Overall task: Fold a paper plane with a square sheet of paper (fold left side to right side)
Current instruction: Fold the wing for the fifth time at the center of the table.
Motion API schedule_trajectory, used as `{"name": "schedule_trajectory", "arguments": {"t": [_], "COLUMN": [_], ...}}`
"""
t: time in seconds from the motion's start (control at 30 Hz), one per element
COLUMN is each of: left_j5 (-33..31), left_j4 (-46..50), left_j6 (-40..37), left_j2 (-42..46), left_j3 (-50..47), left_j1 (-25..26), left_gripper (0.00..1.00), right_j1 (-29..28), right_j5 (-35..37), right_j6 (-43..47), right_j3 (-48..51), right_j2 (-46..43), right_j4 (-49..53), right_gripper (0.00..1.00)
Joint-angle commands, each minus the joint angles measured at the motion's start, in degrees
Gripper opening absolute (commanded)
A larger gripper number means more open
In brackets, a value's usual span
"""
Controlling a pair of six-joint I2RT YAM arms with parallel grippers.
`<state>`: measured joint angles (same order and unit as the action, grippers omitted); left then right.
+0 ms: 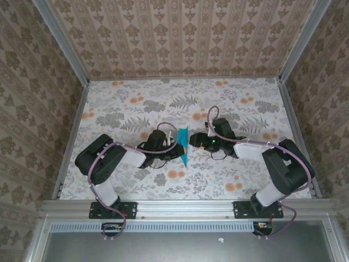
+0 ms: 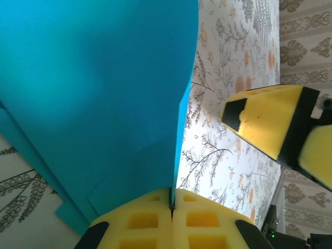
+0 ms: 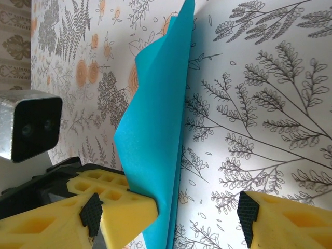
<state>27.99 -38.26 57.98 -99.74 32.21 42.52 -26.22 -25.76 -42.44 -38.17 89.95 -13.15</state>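
Note:
The cyan-blue sheet of paper [image 1: 183, 148] is folded into a narrow, layered, pointed strip standing on edge at the table's middle, between both grippers. My left gripper [image 2: 173, 203] is shut on the paper's [image 2: 93, 93] lower edge, its yellow fingertips pressed together. My right gripper [image 3: 166, 215] is open and is just to the right of the paper [image 3: 155, 114]. One of its fingers [image 3: 282, 220] stands well off to the right, and the other is at the lower left, beside the left gripper's tips [image 3: 127, 207]. In the top view the left gripper [image 1: 175, 143] and right gripper [image 1: 194, 141] face each other.
The floral tablecloth [image 1: 136, 103] stretches to patterned walls at the back and sides, with metal frame posts [image 1: 73, 120] at the corners. The left arm's wrist camera [image 3: 31, 124] sits close on the left of the right gripper. Open room lies behind and in front of the paper.

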Motion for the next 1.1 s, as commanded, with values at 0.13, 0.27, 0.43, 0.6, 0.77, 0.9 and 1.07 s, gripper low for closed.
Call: {"name": "schedule_trajectory", "arguments": {"t": [0.13,0.27,0.43,0.6,0.77,0.9,1.07], "left_j5": [1.89,1.72,1.09,0.7,0.44,0.53,0.57], "left_j4": [-6.3,-6.74,-7.57,-8.49,-9.37,-9.64,-9.51], "left_j6": [1.97,1.88,2.53,3.01,3.33,3.37,3.35], "left_j2": [-0.45,-0.3,-0.44,-0.19,-0.19,-0.19,-0.32], "left_j3": [-1.65,-2.38,-3.5,-4.55,-5.27,-5.25,-5.22], "left_j1": [-0.86,-0.87,-0.99,-1.18,-1.27,-1.31,-1.3], "left_gripper": [0.0,0.0,0.0,0.0,0.0,0.0,0.01], "right_j1": [-1.81,-2.34,-2.96,-3.23,-3.32,-3.58,-3.82], "right_j5": [0.44,0.69,2.0,2.18,2.05,1.67,1.68], "right_j6": [-0.2,-0.54,-1.2,-1.95,-2.21,-2.45,-2.83], "right_j3": [-3.38,-4.56,-6.86,-8.96,-10.25,-11.24,-12.03], "right_j2": [2.89,4.18,6.56,9.42,11.57,13.15,14.53], "right_j4": [0.13,0.12,1.5,1.84,2.31,2.72,3.12], "right_gripper": [0.67,0.65,0.61,0.58,0.55,0.53,0.5]}}
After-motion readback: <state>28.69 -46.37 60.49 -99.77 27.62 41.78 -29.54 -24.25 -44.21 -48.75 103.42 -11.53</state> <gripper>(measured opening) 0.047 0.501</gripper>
